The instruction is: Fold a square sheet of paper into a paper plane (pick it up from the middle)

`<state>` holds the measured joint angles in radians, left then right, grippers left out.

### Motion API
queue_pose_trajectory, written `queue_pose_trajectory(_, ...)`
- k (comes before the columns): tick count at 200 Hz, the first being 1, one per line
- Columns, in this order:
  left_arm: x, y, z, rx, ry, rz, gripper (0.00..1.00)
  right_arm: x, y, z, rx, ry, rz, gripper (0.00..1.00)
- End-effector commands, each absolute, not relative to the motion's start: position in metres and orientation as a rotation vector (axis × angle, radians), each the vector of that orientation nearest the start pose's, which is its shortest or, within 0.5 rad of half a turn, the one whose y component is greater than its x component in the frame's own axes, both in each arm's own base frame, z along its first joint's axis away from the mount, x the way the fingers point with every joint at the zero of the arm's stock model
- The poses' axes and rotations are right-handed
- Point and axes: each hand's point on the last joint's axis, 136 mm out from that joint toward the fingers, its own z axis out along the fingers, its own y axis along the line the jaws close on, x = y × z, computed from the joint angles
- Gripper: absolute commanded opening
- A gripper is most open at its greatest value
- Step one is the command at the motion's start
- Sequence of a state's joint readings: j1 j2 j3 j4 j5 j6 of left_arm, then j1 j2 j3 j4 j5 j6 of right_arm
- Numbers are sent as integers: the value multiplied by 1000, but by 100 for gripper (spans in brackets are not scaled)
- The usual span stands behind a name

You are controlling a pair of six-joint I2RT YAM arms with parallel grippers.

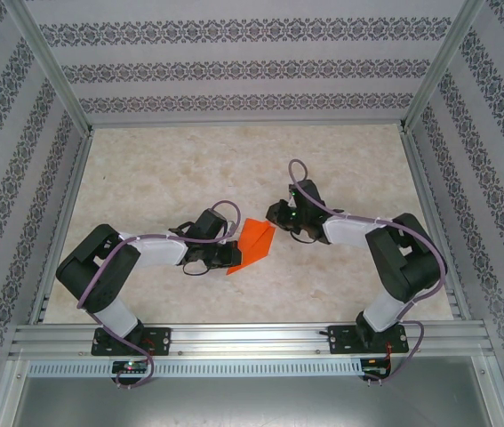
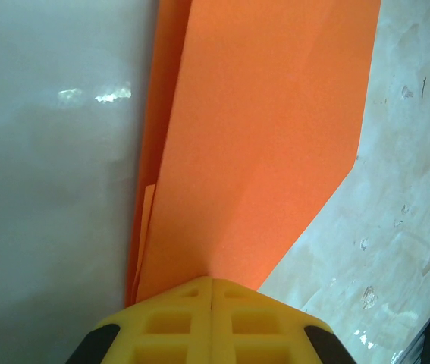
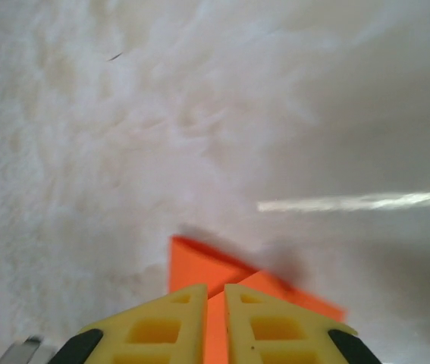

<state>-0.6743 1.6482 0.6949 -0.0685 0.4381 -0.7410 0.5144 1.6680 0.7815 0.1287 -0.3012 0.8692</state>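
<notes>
Orange folded paper [image 1: 253, 245] is pinched by the closed left end effector [image 2: 211, 292], right end effector's [image 3: 215, 303] fingers slightly parted around its corner.

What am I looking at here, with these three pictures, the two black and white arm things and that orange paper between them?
These are two robot arms bolted at the near edge of a table, working on folding a paper plane. The wide picture comes from a fixed camera above and behind them. The other two come from small cameras on the wrists, which is why yellow fingers poke in at the bottom.

Between the arms is the orange paper, already partly folded with a pointed end. The left gripper is shut on the paper, whose folded layers stretch away from its fingers. The right gripper has its fingers on either side of the paper's edge with a narrow gap between them, so I cannot tell whether it is gripping or letting go.
</notes>
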Motion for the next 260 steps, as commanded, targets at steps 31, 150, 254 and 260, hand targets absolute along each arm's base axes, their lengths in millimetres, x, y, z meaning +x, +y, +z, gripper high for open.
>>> queue_pose_trajectory(31, 205, -251, -16, 59, 3004, -841, 0, 316, 298, 36, 243, 2548, 1082, 12)
queue_pose_trajectory(150, 157, -242, -6, 153, 3100, -989, 3, 303, 269, -15, 350, 2642, 882, 6)
queue_pose_trajectory(254, 136, -224, 3, 144, 3118, -973, 2, 307, 290, 2, 218, 2632, 977, 8)
queue_pose_trajectory(260, 140, -227, 10, 137, 3087, -994, 2, 307, 294, 6, 200, 2625, 994, 9)
